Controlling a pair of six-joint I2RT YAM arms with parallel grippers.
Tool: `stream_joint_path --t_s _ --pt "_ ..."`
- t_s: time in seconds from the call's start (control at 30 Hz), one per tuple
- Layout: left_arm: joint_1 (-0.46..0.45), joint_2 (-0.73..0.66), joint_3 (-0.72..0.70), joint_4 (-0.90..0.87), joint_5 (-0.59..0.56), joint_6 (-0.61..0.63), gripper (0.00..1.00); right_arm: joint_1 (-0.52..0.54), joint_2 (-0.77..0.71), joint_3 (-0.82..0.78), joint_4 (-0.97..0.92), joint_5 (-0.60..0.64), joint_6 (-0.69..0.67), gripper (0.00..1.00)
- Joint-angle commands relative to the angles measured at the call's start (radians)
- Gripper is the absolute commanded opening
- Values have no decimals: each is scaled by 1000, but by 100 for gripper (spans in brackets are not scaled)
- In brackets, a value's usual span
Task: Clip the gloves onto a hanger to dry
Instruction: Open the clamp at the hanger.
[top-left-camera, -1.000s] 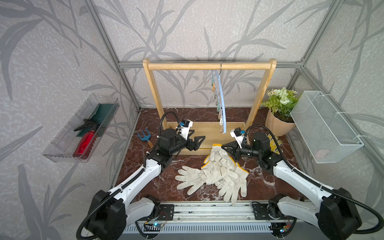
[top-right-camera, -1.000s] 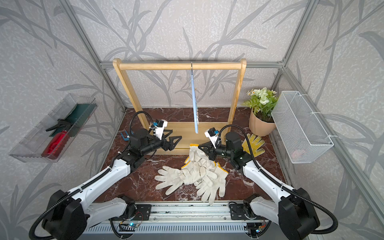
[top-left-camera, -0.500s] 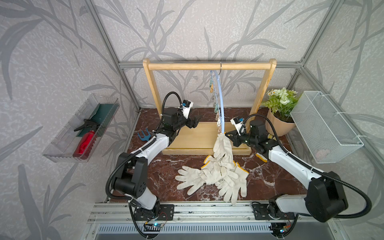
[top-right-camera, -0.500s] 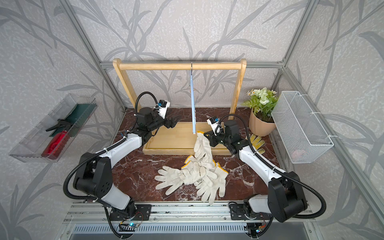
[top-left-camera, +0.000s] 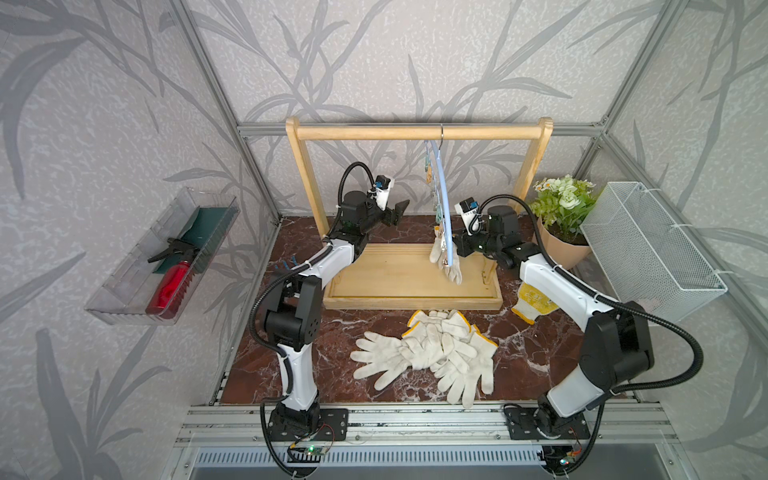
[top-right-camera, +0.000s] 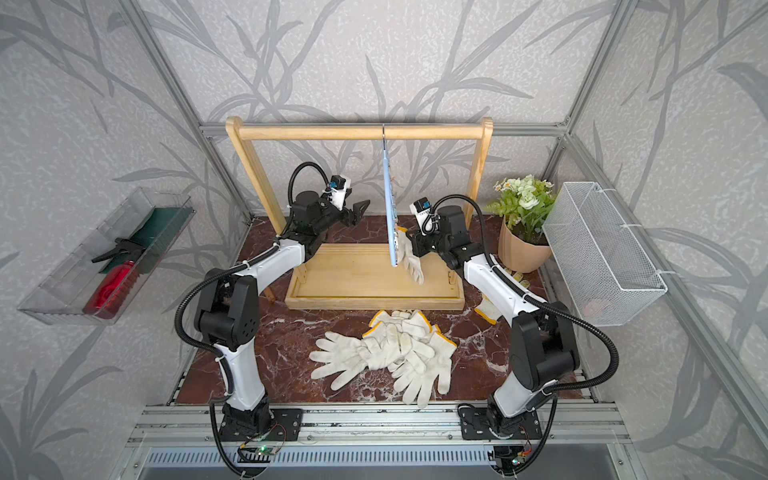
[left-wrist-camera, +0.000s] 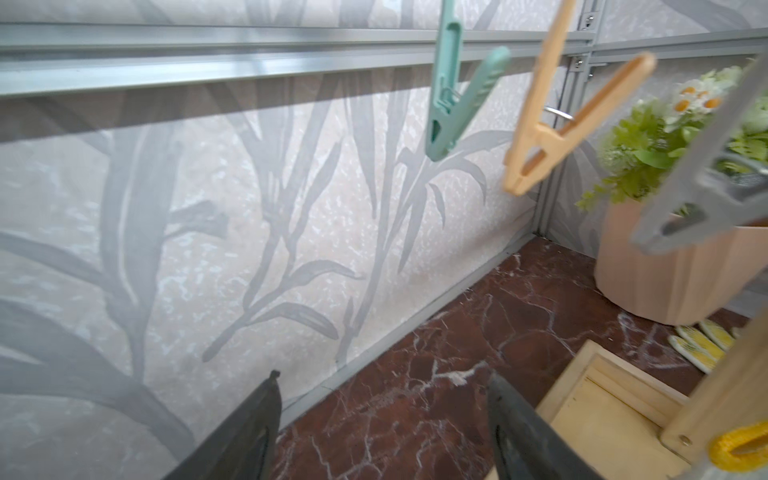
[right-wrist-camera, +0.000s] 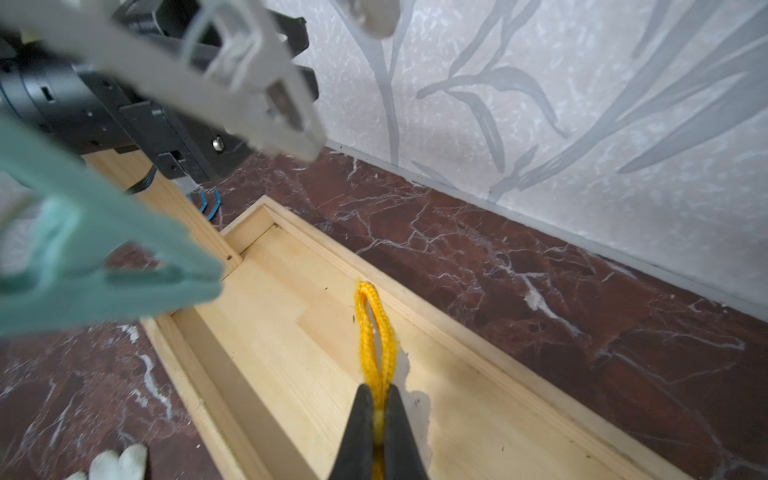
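Observation:
The light-blue hanger (top-left-camera: 442, 195) (top-right-camera: 389, 216) hangs by its hook from the wooden rack's top bar. My right gripper (top-left-camera: 456, 248) (top-right-camera: 412, 245) is just right of the hanger's lower end, shut on the yellow cuff (right-wrist-camera: 373, 328) of one off-white glove (top-left-camera: 449, 266) (top-right-camera: 412, 266), which dangles over the rack's base. In the right wrist view that gripper (right-wrist-camera: 377, 390) pinches the cuff loop. The other gloves (top-left-camera: 432, 353) (top-right-camera: 386, 353) lie piled on the marble floor. My left gripper (top-left-camera: 397, 211) (top-right-camera: 359, 210) (left-wrist-camera: 382, 386) is open and empty, left of the hanger's teal clip (left-wrist-camera: 453, 95) and orange clip (left-wrist-camera: 552, 133).
The wooden rack (top-left-camera: 415, 133) stands on its tray base (top-left-camera: 411, 297). A potted plant (top-left-camera: 561, 216) and a wire basket (top-left-camera: 648, 257) are at the right. A yellow patterned glove (top-left-camera: 534, 301) lies under the right arm. A clear bin (top-left-camera: 166, 257) hangs on the left wall.
My right gripper has lifted one glove off the pile and carried it back to the hanger's lower end. My left gripper has risen toward the clips, its jaws slightly narrower.

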Motion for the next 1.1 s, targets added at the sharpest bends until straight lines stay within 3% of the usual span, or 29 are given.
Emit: stream_joint_path --t_s 0.0,0.4,0.8,1.07 --pt "1 52 92 50 -73 45 75 -11 38 89 -33 32 -11 0" --pt "28 218 355 90 151 32 73 -13 189 337 -108 24 -25 0" --pt "41 381 672 -63 374 17 71 -8 233 438 -165 50 -35 0" --pt "41 393 722 -112 467 -2 70 13 313 592 -195 157 -61 0"
